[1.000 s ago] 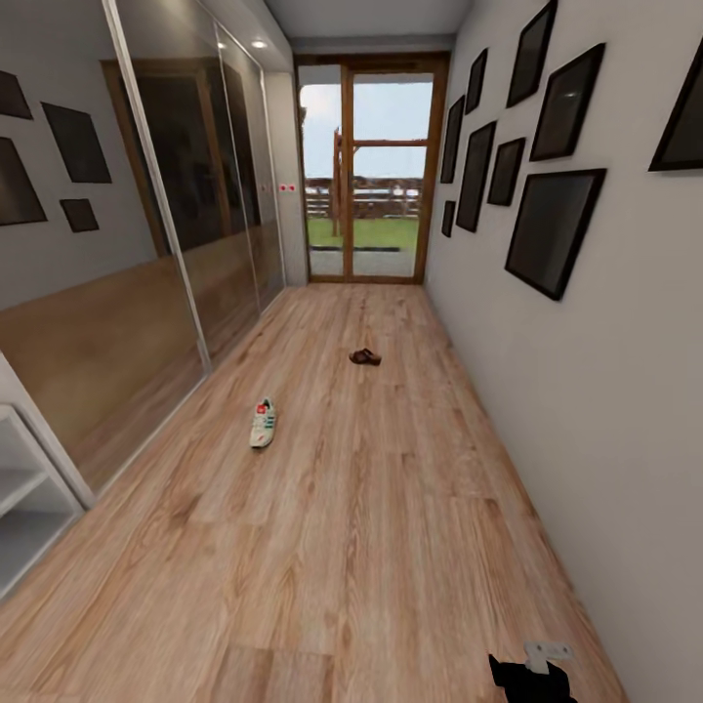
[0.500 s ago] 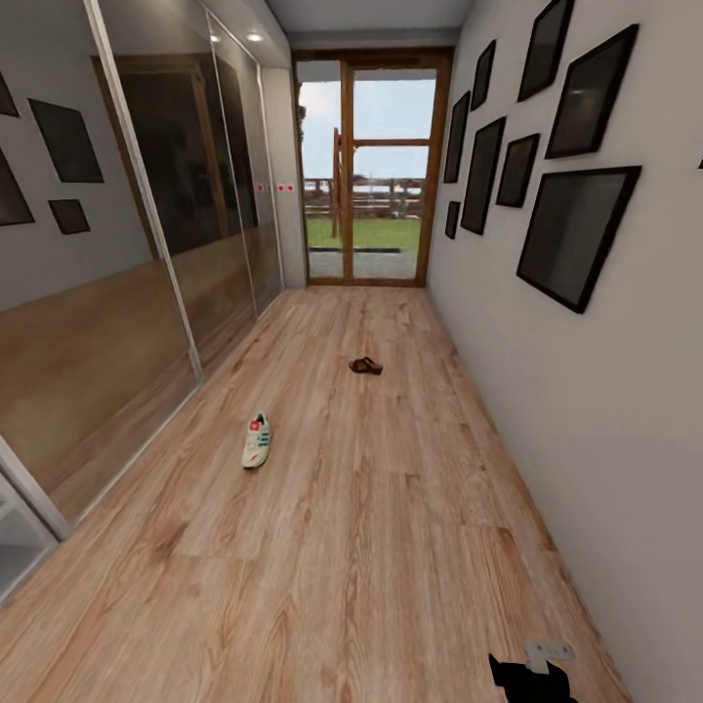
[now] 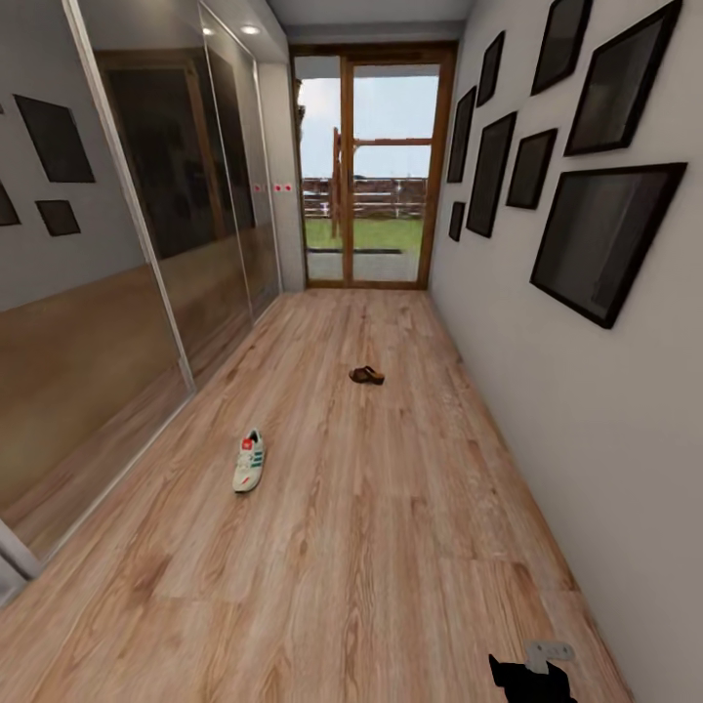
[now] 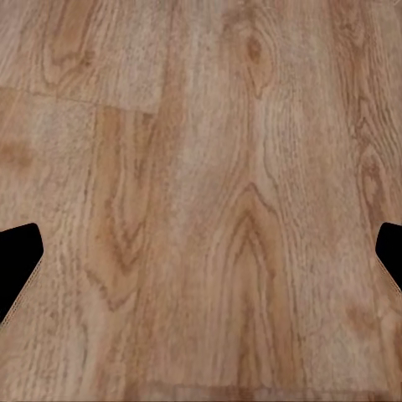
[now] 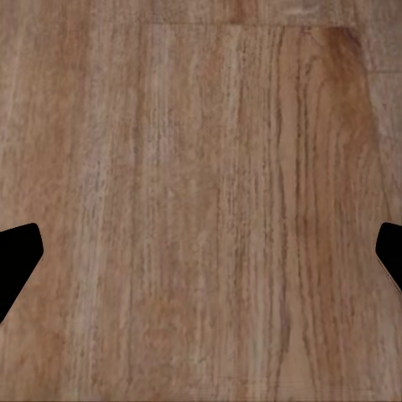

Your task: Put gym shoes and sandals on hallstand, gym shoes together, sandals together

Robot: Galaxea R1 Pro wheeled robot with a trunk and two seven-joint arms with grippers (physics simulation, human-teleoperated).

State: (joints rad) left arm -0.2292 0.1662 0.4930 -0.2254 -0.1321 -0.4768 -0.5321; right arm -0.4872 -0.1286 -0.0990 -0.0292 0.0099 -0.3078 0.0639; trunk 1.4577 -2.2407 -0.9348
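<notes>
Down the corridor, the corridor floor (image 3: 391, 547) is the biggest thing going, with mirrored wardrobe doors (image 3: 127, 244) along one wall and dark picture frames (image 3: 605, 234) on the other. One gym shoe (image 3: 249, 461) lies on the planks nearer the mirrors; one sandal (image 3: 366, 375) sits farther on, well apart. Both sets of jaws look spread wide over bare planks, probably empty: left gripper (image 4: 201, 260), right gripper (image 5: 201, 260).

The wood-plank corridor floor (image 3: 391, 547) carries one white gym shoe (image 3: 249, 462) at about 10 o'clock and one brown sandal (image 3: 366, 375) farther off near 12 o'clock, well apart.
</notes>
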